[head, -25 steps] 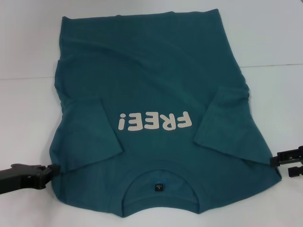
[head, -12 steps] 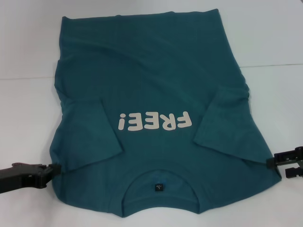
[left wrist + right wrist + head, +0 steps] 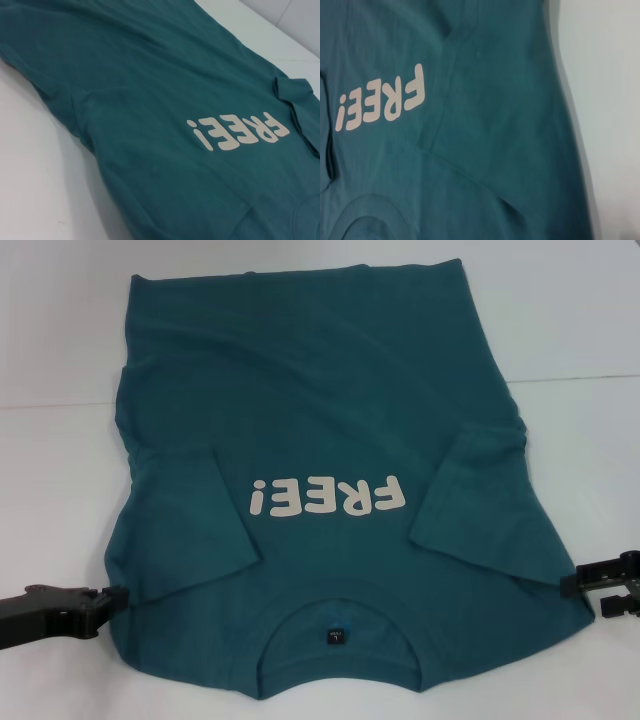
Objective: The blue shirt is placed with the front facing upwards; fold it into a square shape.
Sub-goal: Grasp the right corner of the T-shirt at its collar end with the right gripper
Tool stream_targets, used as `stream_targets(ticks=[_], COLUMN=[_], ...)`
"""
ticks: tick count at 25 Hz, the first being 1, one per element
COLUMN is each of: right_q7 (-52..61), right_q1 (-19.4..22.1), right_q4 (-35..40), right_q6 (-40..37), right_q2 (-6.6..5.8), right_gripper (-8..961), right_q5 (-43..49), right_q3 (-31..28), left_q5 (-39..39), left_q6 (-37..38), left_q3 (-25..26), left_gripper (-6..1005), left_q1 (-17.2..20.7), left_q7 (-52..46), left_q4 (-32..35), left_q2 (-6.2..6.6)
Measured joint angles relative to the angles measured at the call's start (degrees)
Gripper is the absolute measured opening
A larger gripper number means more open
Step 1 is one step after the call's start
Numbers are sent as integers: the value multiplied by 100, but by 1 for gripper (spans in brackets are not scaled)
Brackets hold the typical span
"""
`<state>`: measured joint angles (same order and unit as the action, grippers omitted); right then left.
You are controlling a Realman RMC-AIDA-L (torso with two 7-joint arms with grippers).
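White table point(image 3: 590, 320), one, carries everything. On it one blue shirt point(image 3: 330, 410), front up, collar toward me, hem far away; it covers most of the near and middle surface. Both short sleeves are already folded inward over the chest, one on each side of the lettering, so two sleeve flaps counted. One "FREE!" print point(image 3: 327, 496) sits between them, one small dark neck label point(image 3: 335, 636) inside the collar.

Handling judgement: thin cotton, light, soft, no stiffness at all. It will sag and drag on the table rather than slide cleanly, and a one-sided lift will skew it. I would take hold at the two shoulder corners by the collar, pinching both layers, and lift them together.

Two grippers. Left gripper point(image 3: 112, 598) lies low on the table with its tip touching the shirt's edge at my left shoulder corner. Right gripper point(image 3: 585, 583) sits at the opposite shoulder corner, just at the fabric edge. For both, I cannot tell whether the fingers are parted or pinched on cloth; the wrist views show only shirt and table.
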<state>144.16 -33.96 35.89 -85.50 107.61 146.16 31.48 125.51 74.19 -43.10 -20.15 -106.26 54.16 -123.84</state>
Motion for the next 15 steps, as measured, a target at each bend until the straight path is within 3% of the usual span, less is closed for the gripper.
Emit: stream_targets(ticks=[15], right_q7=[-51], right_q1=[-146], right_q4=[-187], right_q6=[140], right_q2=[66], right_gripper=[856], right_q5=[-240], right_q3=[-45], left_q5=[0], left_q6=[-8], left_q3=[23], left_gripper=[3], left_q1=[-3], left_q7=[0], left_q4=[0], left_q2=[0])
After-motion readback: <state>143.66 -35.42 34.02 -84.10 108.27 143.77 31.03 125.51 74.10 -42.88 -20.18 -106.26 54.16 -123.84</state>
